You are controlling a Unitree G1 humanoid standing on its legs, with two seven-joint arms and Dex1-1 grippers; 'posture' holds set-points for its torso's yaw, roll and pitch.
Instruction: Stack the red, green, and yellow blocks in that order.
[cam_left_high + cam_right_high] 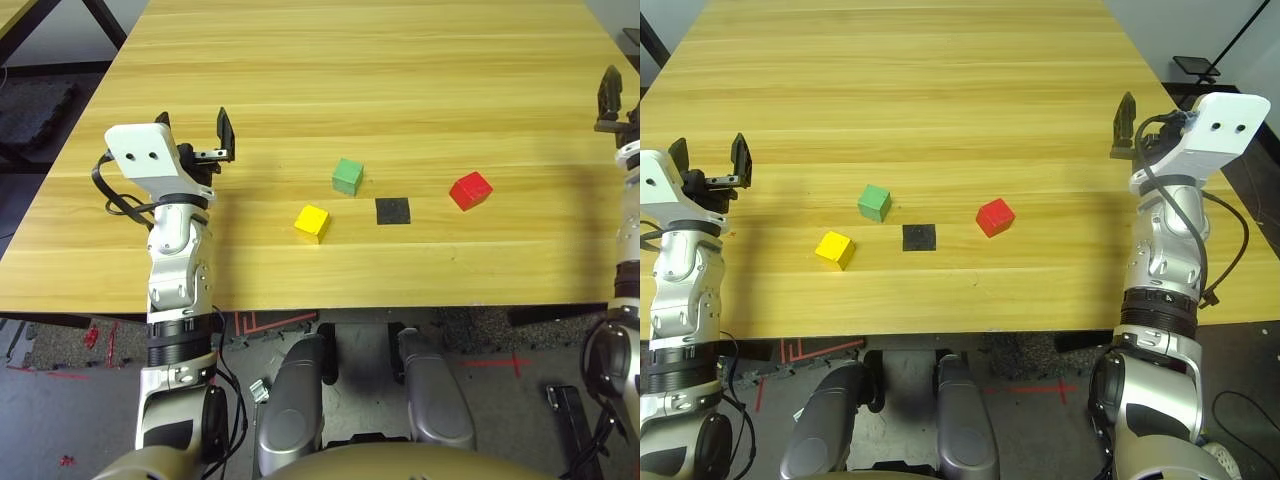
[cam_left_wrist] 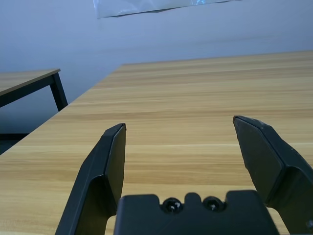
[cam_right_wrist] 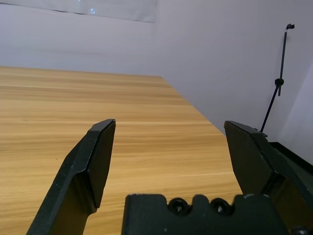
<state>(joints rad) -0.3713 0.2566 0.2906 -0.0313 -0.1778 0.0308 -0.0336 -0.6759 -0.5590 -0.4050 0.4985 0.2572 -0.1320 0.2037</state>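
Note:
Three cubes lie apart near the table's front edge. The green block [image 1: 347,176] is farthest back. The yellow block [image 1: 312,222] sits in front of it and slightly left. The red block [image 1: 470,190] is off to the right. My left gripper [image 1: 710,158] hovers over the table's left side, well left of the blocks. It is open, and nothing lies between its fingers [image 2: 110,161]. My right gripper [image 1: 620,100] is held at the table's right edge, right of the red block. It is open and empty too, its fingers [image 3: 95,161] spread wide.
A flat black square patch [image 1: 392,210] lies on the wooden table [image 1: 380,60] between the yellow and red blocks. A second table [image 2: 29,81] stands off to the left. A thin black stand [image 3: 281,78] rises beyond the right edge.

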